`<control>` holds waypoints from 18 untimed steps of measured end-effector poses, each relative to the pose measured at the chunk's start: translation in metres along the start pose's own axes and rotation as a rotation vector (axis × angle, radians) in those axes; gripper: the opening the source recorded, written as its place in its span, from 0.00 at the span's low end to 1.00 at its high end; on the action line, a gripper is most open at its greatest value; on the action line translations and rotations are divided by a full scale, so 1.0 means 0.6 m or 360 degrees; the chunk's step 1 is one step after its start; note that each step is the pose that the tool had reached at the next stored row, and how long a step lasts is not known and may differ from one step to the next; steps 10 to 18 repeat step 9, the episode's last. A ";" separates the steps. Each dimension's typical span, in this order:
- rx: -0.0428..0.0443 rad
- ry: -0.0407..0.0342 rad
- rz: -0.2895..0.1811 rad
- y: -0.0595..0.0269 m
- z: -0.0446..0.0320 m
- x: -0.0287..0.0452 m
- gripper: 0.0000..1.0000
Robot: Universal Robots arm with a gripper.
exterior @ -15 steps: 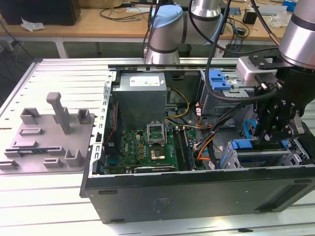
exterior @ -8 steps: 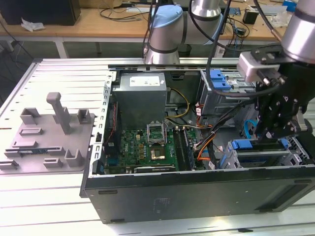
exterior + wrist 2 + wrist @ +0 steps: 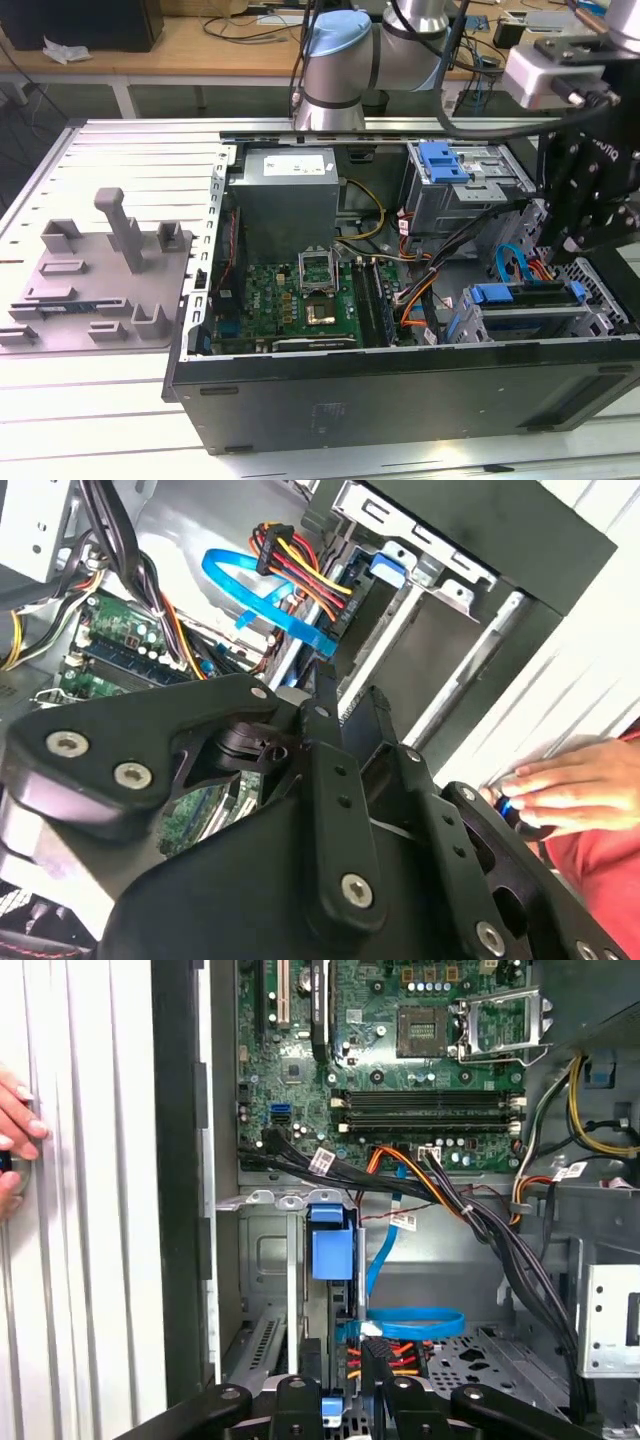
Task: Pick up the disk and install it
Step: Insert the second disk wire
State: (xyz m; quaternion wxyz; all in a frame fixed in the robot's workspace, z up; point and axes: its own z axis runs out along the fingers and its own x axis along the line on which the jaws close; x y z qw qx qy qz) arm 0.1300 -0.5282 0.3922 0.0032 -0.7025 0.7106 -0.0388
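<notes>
The gripper (image 3: 331, 1400) hangs over the drive bay; directly under its fingers the disk (image 3: 331, 1250) stands on edge, long axis running away from them; its grip I cannot tell.

Bright, even light; soft overall focus

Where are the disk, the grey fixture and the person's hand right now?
disk (image 3: 530, 320): exterior view, on its grey side under the blue rail, in the case's bay.
grey fixture (image 3: 110, 290): exterior view, on its flat base.
hand (image 3: 560, 785): second wrist view, on the knuckles, beside the case.
</notes>
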 end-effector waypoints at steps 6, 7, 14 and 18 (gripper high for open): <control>0.0000 0.0001 0.0000 0.000 -0.002 0.000 0.30; 0.0000 0.0001 0.0000 0.000 -0.003 0.000 0.30; 0.0000 0.0001 0.0000 0.000 -0.003 0.000 0.30; 0.0000 0.0001 0.0000 0.000 -0.003 0.000 0.30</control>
